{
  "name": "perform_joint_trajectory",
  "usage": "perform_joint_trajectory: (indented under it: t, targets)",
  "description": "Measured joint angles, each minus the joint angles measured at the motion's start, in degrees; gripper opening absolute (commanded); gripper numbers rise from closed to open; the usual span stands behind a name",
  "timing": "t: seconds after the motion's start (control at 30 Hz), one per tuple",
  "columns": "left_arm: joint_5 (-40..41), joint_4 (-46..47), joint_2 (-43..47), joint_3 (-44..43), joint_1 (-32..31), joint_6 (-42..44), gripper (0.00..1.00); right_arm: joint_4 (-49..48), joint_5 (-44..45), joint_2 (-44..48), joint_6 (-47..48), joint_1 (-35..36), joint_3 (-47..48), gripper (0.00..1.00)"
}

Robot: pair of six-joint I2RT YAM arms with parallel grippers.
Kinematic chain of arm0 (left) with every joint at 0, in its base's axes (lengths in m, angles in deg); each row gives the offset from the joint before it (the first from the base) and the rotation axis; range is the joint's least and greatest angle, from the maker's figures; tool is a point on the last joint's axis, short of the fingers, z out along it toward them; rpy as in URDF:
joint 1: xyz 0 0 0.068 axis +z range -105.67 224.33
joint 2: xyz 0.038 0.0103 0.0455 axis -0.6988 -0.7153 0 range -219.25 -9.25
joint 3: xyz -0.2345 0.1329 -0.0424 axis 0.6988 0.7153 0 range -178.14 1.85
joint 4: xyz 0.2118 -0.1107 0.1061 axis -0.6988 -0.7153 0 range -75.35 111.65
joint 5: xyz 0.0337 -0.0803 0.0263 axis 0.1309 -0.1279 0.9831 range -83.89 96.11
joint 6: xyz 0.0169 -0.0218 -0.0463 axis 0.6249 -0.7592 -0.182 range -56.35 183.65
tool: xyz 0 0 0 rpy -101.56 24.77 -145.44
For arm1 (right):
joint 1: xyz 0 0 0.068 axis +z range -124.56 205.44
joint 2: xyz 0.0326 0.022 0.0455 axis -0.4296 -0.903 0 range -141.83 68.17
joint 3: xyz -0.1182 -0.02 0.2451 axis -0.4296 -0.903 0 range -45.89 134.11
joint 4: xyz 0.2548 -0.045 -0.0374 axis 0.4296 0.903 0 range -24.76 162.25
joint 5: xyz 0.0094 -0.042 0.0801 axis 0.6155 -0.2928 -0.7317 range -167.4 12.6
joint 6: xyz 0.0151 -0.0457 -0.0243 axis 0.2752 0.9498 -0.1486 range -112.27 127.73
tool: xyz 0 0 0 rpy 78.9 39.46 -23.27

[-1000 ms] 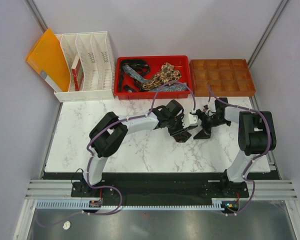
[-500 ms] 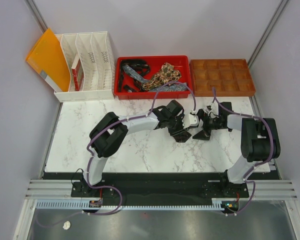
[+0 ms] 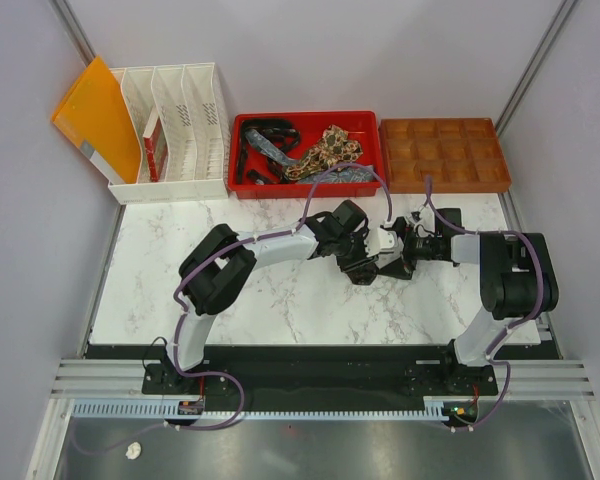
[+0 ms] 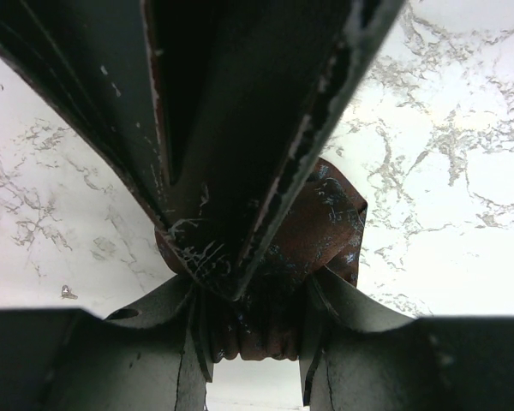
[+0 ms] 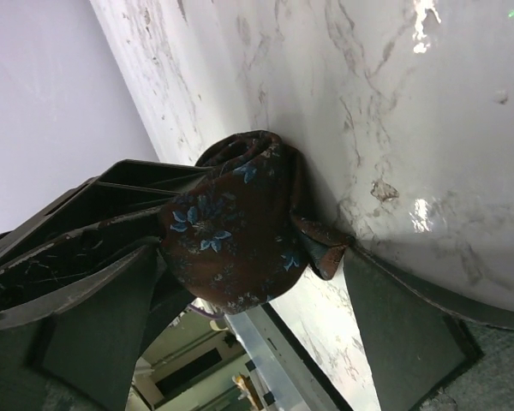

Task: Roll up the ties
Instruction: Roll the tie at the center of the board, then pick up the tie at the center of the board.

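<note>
A rolled dark brown tie with blue flowers [image 5: 231, 227] rests on the marble table [image 3: 280, 290] at mid-table, where both grippers meet. My left gripper [image 4: 257, 300] is shut on the roll [image 4: 265, 330], pinching it from both sides. My right gripper [image 5: 250, 257] is open, with its jaws spread wide around the same roll; the tie's loose end touches one finger [image 5: 394, 325]. In the top view the left gripper [image 3: 365, 265] and right gripper [image 3: 395, 255] hide part of the roll. Several more ties lie in the red bin [image 3: 310, 117]: a tan speckled one [image 3: 330, 150], a black one [image 3: 265, 130] and a blue patterned one [image 3: 355, 175].
A brown compartment tray [image 3: 442, 155] stands right of the red bin. A white file organizer [image 3: 175, 130] with an orange folder [image 3: 95, 115] stands at the back left. Purple cables run along both arms.
My right gripper has moved only slightly and now sits around the roll. The left gripper has stayed in place.
</note>
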Motion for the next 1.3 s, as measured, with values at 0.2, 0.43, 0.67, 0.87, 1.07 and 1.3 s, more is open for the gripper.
perform_joint_trajectory:
  t: [0.2,0.43,0.67,0.87,1.07,1.3]
  targets:
    - [0.15,0.07,0.00,0.07,-0.07,0.02,0.17,-3.58,-1.57,-0.39,-0.76,-0.02,-1.07,0.98]
    - [0.15,0.13,0.00,0.11,-0.07,0.00,0.16,-1.16,-1.57,0.22,4.02,0.11,-0.63,0.98]
    - [0.15,0.20,0.00,0.15,-0.07,0.02,0.16,-3.85,-1.64,-0.94,3.23,3.08,-0.33,0.85]
    - [0.17,0.33,-0.20,0.15,-0.09,0.02,0.16,-5.49,-1.14,-1.95,2.38,3.82,-0.33,0.54]
    - [1.25,0.26,-0.37,0.15,-0.31,0.02,0.23,-4.66,0.79,-0.63,2.45,4.11,-0.33,0.00]
    - [1.77,0.63,-0.17,0.50,-0.28,-0.70,0.61,-1.92,2.71,0.39,2.89,4.39,0.37,0.00]
